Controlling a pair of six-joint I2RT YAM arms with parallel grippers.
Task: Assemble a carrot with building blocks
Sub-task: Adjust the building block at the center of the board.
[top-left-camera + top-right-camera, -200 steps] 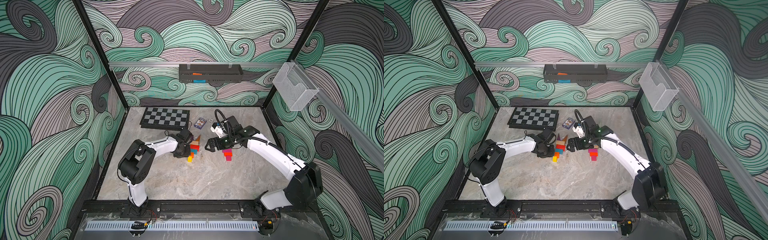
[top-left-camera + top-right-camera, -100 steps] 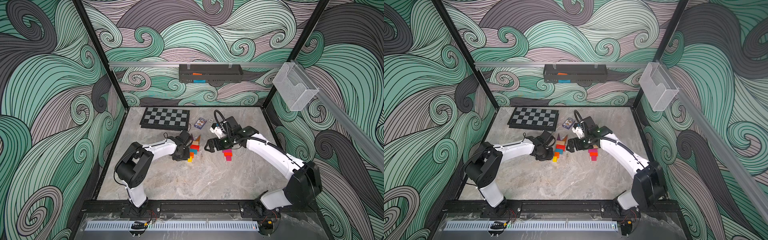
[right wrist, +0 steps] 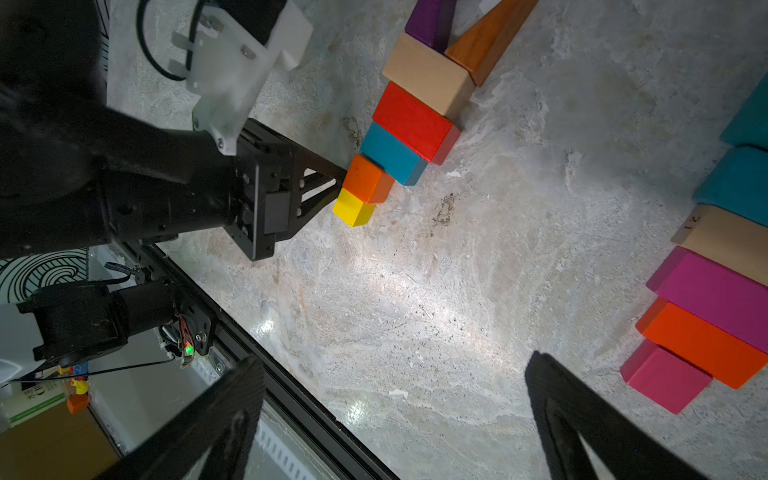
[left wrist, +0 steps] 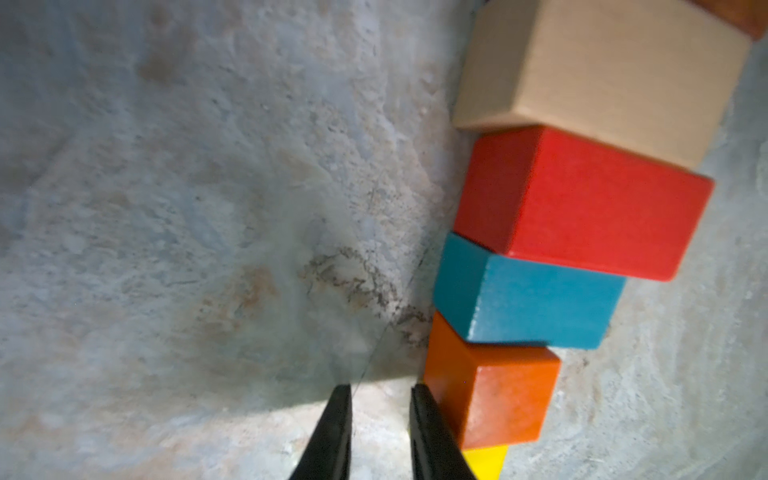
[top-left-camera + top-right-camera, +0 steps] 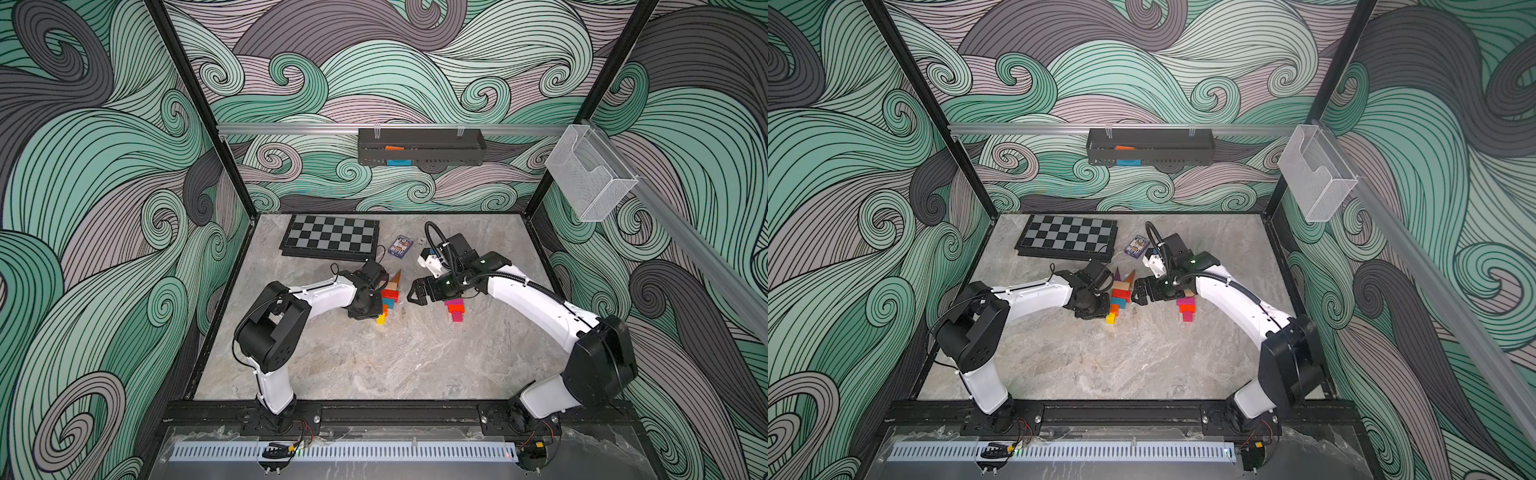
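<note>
- Lying mid-frame in a top view, the block row [image 5: 390, 296] sits between the left claw [image 5: 375, 311] and the right claw [image 5: 412, 292].
- Left wrist: left claw nearly closed, empty, just beside the orange block [image 4: 494, 395].
- Right wrist: right claw wide, empty; second row [image 3: 706, 324] lies apart.

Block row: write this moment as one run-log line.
left tool: shut, beside orange block | right tool: open, empty | block row: on table
</note>
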